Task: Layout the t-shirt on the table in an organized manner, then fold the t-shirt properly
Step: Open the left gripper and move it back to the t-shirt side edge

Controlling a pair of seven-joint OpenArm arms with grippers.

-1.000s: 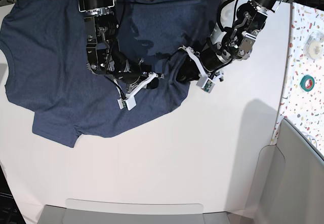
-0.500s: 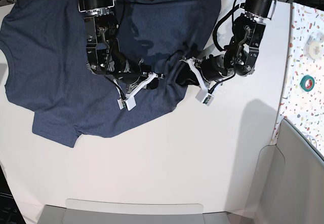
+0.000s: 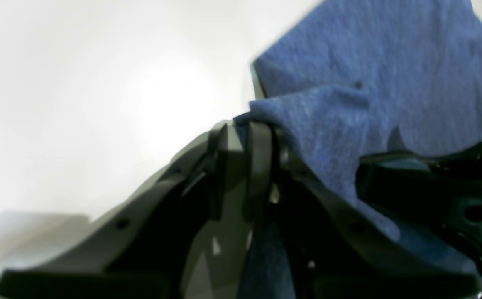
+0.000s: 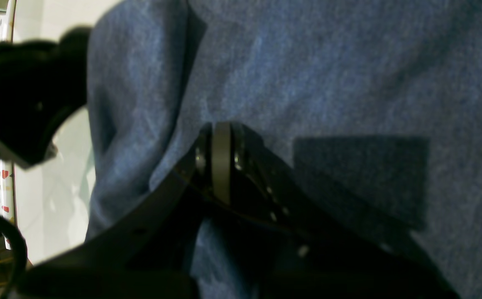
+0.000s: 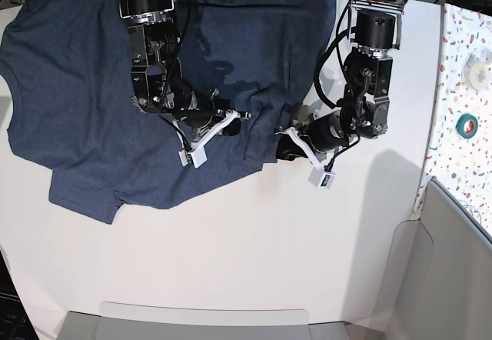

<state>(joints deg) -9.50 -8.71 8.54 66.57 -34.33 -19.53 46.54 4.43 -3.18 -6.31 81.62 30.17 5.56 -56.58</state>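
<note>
T-shirt: the navy heathered t-shirt (image 5: 100, 101) lies spread over the upper left part of the white table (image 5: 254, 255), its collar at the left edge and one sleeve pointing down toward the lower left; its right-hand edge is rumpled and pulled into folds near both arms.
Right tool: the right tool (image 5: 224, 121) is held above the shirt's middle; in its wrist view the right tool (image 4: 220, 160) has its fingers pressed together with cloth all round them, and whether any cloth is pinched between them cannot be told.
Left tool: the left tool (image 5: 286, 144) sits at the shirt's lower right hem; in its wrist view the left tool (image 3: 241, 166) shows a narrow gap between the fingers, a fold of blue fabric draped against the tip, white table beyond.
Side surface: a speckled shelf (image 5: 453, 125) on the right carries a green tape roll (image 5: 466, 125).
</note>
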